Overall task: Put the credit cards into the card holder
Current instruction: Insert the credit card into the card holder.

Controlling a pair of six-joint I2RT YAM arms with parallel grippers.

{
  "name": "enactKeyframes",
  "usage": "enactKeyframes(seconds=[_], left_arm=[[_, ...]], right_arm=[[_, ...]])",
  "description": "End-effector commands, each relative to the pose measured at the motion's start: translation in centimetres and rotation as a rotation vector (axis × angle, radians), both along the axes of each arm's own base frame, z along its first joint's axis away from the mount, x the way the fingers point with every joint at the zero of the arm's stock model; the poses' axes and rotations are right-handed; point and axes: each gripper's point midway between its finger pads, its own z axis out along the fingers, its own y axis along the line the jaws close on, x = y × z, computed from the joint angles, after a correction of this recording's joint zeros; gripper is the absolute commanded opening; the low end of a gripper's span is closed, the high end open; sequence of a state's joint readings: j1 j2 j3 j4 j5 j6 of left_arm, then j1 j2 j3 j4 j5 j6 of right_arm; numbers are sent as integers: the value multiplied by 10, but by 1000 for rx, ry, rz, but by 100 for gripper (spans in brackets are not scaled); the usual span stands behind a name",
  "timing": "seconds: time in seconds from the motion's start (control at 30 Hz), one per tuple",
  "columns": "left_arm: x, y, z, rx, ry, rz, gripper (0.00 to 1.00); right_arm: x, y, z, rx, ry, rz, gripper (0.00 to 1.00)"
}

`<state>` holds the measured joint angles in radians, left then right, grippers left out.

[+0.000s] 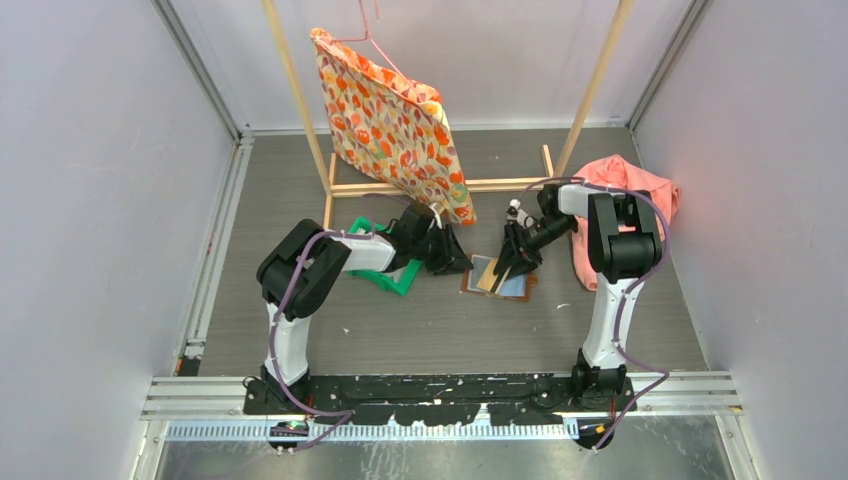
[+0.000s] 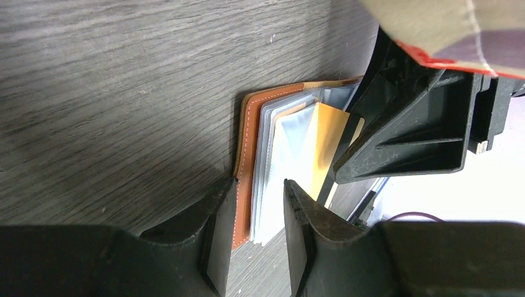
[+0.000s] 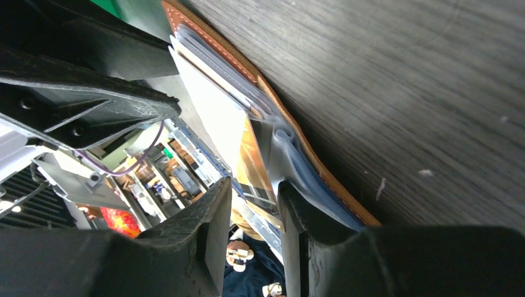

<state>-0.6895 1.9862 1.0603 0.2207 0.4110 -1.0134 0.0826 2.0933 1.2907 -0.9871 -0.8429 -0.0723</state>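
Observation:
The card holder (image 1: 518,290), a brown leather wallet, lies open on the table with clear sleeves fanned up. A gold-yellow card (image 2: 331,139) stands tilted, partly inside a sleeve; it also shows in the right wrist view (image 3: 254,158). My left gripper (image 2: 260,185) is open at the wallet's left edge (image 2: 247,185), with the leather edge and sleeves between its fingertips. My right gripper (image 3: 254,198) is open around the gold card's free end, which lies near the right finger (image 3: 297,223). Other cards are not clearly visible.
A green bin (image 1: 385,275) sits under the left arm, left of the wallet. A wooden rack (image 1: 440,186) with a patterned bag (image 1: 395,120) stands behind. A pink cloth (image 1: 625,180) lies at the back right.

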Motion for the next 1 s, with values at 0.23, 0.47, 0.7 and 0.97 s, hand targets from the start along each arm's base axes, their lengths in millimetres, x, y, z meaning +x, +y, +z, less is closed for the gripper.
enactKeyframes(seconds=[0.23,0.47,0.7,0.97], left_arm=[[4,6,-2,34,-47,32,36],[-2,1,11,6,-66,30,37],[-7,-5,8,-2,-55,17,37],[-9,-8,8,-1,-56,9,37]], right_arm=[[22,-13,16,92,-40,-176,40],[27,-16,15,107,-59,-254,37],[26,-18,8,94,-35,-271,28],[15,-25,-2,14,12,-268,17]])
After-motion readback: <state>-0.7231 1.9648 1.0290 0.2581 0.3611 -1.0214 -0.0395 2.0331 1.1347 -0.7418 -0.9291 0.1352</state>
